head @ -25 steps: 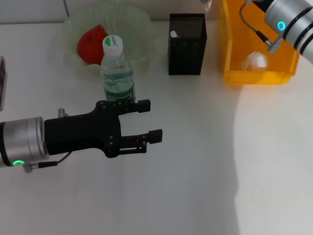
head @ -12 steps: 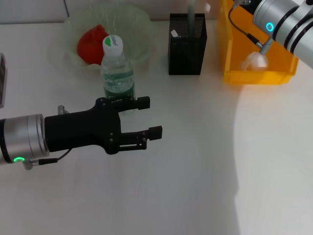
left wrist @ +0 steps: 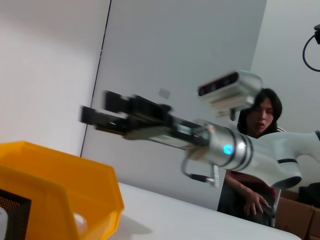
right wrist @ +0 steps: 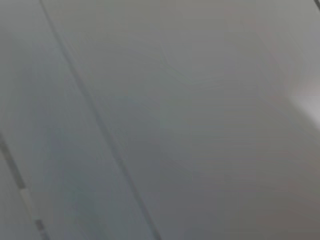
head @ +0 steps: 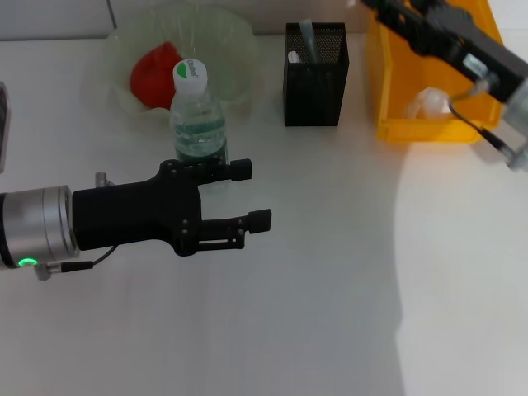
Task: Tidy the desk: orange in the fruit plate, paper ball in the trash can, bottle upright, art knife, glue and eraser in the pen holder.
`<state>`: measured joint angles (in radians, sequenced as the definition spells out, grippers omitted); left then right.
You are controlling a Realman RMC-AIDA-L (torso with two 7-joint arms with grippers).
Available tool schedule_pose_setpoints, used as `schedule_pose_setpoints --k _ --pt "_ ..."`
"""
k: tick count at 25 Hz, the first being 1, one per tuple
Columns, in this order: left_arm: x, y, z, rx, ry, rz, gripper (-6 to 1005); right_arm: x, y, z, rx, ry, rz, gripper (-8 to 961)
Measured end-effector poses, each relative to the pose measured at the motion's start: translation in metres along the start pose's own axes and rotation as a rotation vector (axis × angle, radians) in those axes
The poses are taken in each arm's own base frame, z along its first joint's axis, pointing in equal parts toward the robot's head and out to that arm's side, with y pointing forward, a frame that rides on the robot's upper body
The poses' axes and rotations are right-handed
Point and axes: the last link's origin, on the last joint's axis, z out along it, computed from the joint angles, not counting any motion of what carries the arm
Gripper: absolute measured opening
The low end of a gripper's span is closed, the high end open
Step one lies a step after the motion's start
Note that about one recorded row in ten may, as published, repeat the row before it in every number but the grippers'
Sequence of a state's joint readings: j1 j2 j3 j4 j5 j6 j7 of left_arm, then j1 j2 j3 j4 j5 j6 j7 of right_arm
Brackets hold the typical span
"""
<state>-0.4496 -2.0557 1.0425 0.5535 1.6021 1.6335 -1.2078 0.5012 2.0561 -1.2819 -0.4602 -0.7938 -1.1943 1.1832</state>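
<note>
The left gripper hovers empty and spread wide just beside the upright bottle near the desk's far-left edge, so a careless sweep could topple it, while the right gripper's grip cannot be told.

right gripper tips cut off up top | orange half behind bottle | right wrist view all blur
</note>
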Motion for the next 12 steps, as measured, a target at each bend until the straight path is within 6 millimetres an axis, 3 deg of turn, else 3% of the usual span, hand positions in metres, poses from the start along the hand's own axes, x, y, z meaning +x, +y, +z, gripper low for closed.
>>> schedule_pose_setpoints --k 2,5,9,12 --pt "0.000 -0.001 -0.003 -0.005 -0.014 -0.006 800 0.009 0.012 -0.039 -0.110 0.065 0.027 571" --pt "0.000 0.000 -0.008 -0.037 -0.056 -0.019 800 0.031 0.037 -0.106 -0.276 0.169 0.050 785" --pt "0.002 0.000 -0.014 -0.084 -0.123 -0.024 800 0.050 0.054 -0.158 -0.356 0.272 0.046 789" --pt "0.004 -0.002 -0.017 -0.106 -0.165 -0.019 800 0.056 0.058 -0.171 -0.362 0.308 0.056 790"
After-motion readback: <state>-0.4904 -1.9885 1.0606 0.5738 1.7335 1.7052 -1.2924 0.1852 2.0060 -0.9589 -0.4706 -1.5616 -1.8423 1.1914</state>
